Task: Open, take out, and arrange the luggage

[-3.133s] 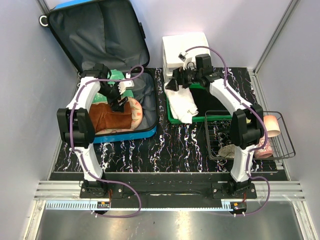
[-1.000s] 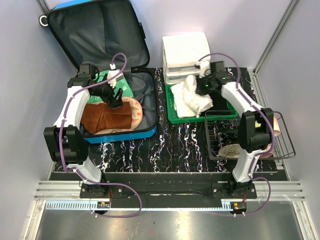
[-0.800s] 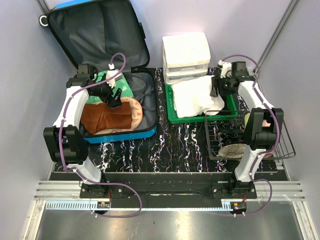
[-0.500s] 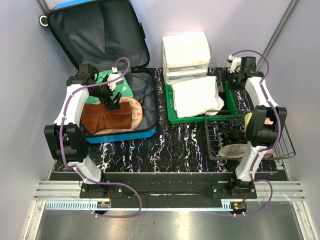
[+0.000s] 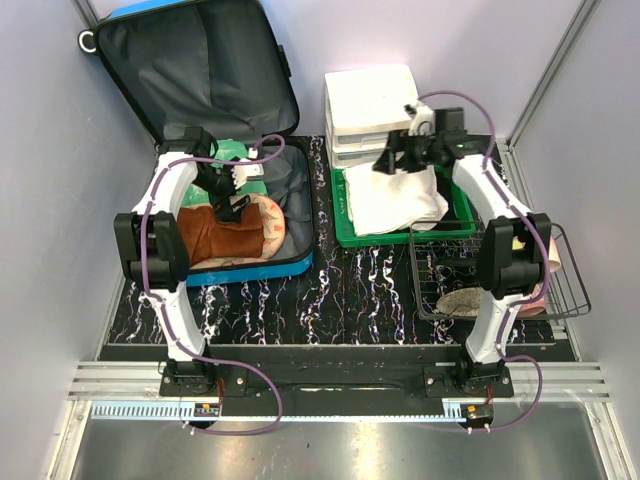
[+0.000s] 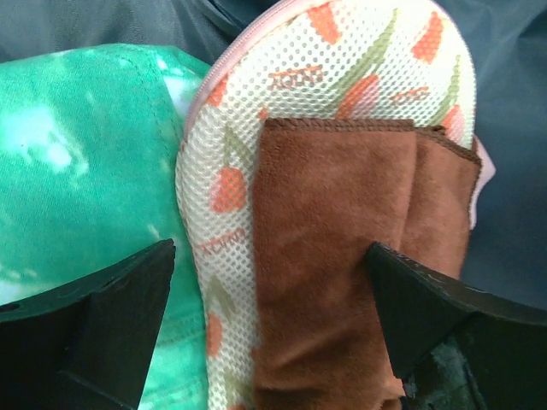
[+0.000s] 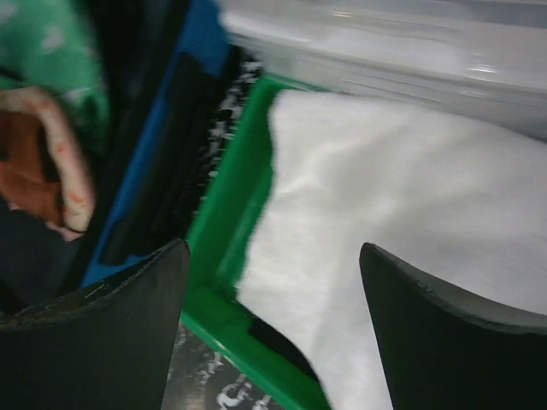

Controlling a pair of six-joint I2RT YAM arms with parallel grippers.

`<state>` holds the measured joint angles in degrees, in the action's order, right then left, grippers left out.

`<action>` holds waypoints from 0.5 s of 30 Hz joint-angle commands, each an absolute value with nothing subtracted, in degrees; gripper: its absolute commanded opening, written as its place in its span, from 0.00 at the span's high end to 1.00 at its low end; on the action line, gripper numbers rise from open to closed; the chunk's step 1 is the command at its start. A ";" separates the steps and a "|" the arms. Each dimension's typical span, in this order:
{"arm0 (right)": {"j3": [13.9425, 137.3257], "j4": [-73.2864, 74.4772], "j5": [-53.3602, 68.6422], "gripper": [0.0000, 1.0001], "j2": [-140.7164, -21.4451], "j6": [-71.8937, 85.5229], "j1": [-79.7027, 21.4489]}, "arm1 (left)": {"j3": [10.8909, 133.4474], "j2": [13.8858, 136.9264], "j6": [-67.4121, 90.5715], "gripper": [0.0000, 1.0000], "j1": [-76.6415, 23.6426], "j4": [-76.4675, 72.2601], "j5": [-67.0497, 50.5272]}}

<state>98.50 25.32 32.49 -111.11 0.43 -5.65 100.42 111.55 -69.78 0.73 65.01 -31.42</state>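
The blue luggage (image 5: pixel 252 267) lies open at the back left, its grey-lined lid leaning on the wall. In it lie a green cloth (image 6: pixel 77 154), a brown cloth (image 6: pixel 342 282) and, under that, a mesh pouch (image 6: pixel 342 60) with orange print. My left gripper (image 5: pixel 235 205) hangs open just above the brown cloth and the pouch, one finger over the green cloth, the other over the brown cloth, and holding nothing (image 6: pixel 269 256). My right gripper (image 5: pixel 385 165) is open and empty (image 7: pixel 273 248) above a white cloth (image 5: pixel 395 200) that lies in the green tray (image 5: pixel 345 238).
A white drawer organiser (image 5: pixel 370 100) stands behind the green tray. A black wire basket (image 5: pixel 545 290) with several items sits at the right, near the right arm. Grey walls close in at the back and on both sides.
My right gripper opened and dropped the white cloth into the green tray, swung out to the right, then came back over the tray. My left gripper opened a little wider over the brown cloth.
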 commanded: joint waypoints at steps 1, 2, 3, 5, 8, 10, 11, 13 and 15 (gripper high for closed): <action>96.07 15.92 42.18 0.11 -107.40 7.28 -11.94 | 105.03 114.17 -73.65 0.01 0.79 65.57 -30.67; 95.19 14.78 43.41 0.11 -107.75 7.90 -12.91 | 105.12 114.43 -74.00 0.01 0.62 65.65 -30.67; 94.84 12.24 43.77 0.11 -108.01 8.69 -13.79 | 104.51 114.43 -74.35 0.01 0.53 65.65 -30.85; 94.31 9.59 45.26 0.11 -109.15 10.28 -16.50 | 103.63 114.35 -75.40 0.08 0.26 65.83 -30.50; 95.00 5.20 45.18 0.11 -111.61 11.77 -20.37 | 101.96 112.77 -76.20 0.35 0.26 66.62 -31.28; 95.62 2.30 44.83 0.11 -113.19 12.39 -22.14 | 100.20 110.05 -76.29 0.53 0.18 66.88 -32.69; 96.32 1.50 44.56 0.10 -114.86 12.48 -23.80 | 98.80 108.82 -76.46 0.58 0.26 66.97 -33.22; 97.03 -2.17 44.30 0.08 -117.14 13.27 -25.39 | 97.48 105.58 -76.47 0.68 0.26 66.88 -34.45; 98.26 -4.73 44.56 0.05 -118.64 13.36 -27.67 | 95.98 103.89 -75.94 0.74 0.26 66.88 -34.98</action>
